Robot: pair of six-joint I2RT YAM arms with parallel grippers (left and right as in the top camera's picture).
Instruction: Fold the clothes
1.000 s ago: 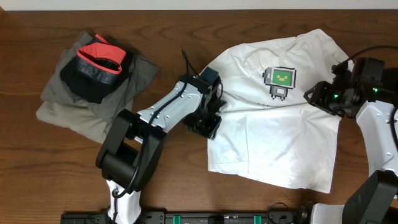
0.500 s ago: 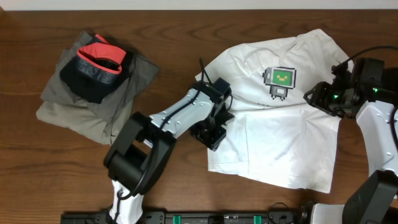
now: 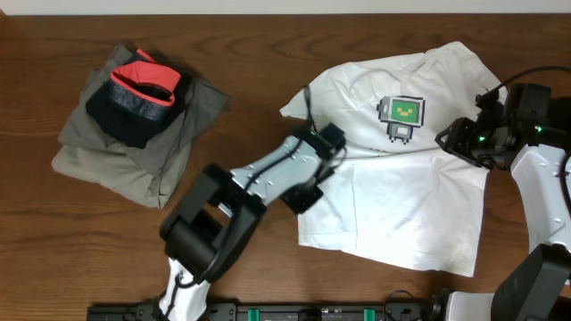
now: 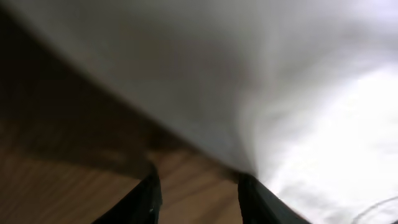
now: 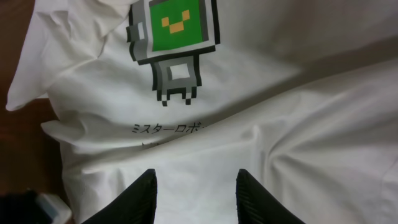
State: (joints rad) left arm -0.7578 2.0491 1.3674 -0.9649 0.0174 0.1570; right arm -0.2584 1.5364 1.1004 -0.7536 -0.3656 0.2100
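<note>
The white T-shirt (image 3: 401,192) lies spread on the right half of the table, with its green-and-black square print (image 3: 401,111) facing up. My left gripper (image 3: 303,198) is at the shirt's left edge. In the left wrist view it (image 4: 199,196) is open, with bare wood between the fingers and the white fabric edge (image 4: 261,81) just ahead. My right gripper (image 3: 444,136) is over the shirt's right part. In the right wrist view it (image 5: 196,190) is open and empty above white fabric (image 5: 298,155), below the print (image 5: 174,31) and the small dark lettering (image 5: 165,129).
A pile of grey-olive garments (image 3: 107,156) with a black and red item (image 3: 138,94) on top lies at the far left. The wooden table (image 3: 250,53) shows between the pile and the shirt. The shirt's right edge lies near the right arm's base.
My left arm has swung to the right and its gripper has slid a little down along the shirt's left edge. The right arm and the shirt have not moved.
</note>
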